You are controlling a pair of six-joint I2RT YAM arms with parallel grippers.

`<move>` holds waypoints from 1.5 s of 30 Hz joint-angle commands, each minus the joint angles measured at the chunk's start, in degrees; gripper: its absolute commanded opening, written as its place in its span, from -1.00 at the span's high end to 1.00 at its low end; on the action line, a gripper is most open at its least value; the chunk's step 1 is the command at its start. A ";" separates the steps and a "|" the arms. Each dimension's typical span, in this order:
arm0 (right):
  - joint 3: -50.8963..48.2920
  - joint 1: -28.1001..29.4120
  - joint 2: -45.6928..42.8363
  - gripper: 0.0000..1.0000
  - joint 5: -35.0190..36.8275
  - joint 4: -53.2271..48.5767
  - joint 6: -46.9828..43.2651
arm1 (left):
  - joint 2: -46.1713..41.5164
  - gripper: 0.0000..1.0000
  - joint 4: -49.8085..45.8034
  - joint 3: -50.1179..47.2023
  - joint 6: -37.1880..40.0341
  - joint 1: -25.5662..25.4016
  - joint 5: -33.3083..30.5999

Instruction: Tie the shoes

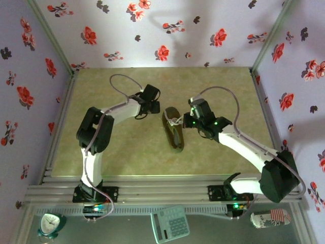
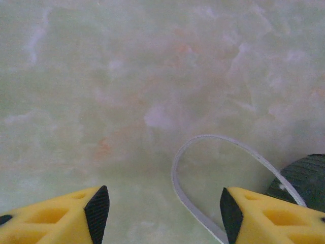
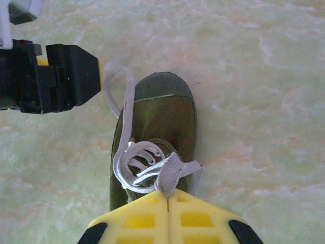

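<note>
At the middle of the worktop point(image 1: 127, 147), seen from above, lies the sneaker point(image 1: 173, 133). On the left wrist, we see the left fingers point(image 2: 76, 218) spread, a lace loop point(image 2: 173, 175) lying between them. On the right wrist, the right fingers point(image 3: 137, 218) press together, pinching a lace point(image 3: 170, 175); we judge no bow tied yet

Left arm point(image 1: 94, 162), right arm point(image 1: 249, 147): white links, black joint housings. Grey cable point(image 1: 119, 81) arcs off each forearm. Green lights point(image 1: 216, 122) glow on right arm. Left gripper point(image 2: 163, 213), right gripper point(image 3: 167, 195): yellow fingers point(image 2: 51, 221) with recessed pockets, black pads at tips.
</note>
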 commanded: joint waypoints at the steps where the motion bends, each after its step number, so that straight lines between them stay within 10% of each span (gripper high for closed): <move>1: 1.01 0.28 1.03 1.00 0.85 -0.60 0.93 | 2.06 -0.22 -3.12 2.35 -0.89 -0.24 0.65; 13: 4.40 0.52 4.89 1.00 0.10 -2.63 1.19 | 8.12 -0.17 -5.78 7.85 -1.05 -1.86 0.48; 34: 8.14 0.41 6.94 1.00 -0.63 -4.06 3.48 | 5.54 1.00 -8.18 7.53 2.76 -1.10 -2.90; 45: 6.77 0.55 6.03 1.00 -2.56 -1.26 3.64 | -5.02 1.00 -1.46 1.94 18.01 -0.81 -7.79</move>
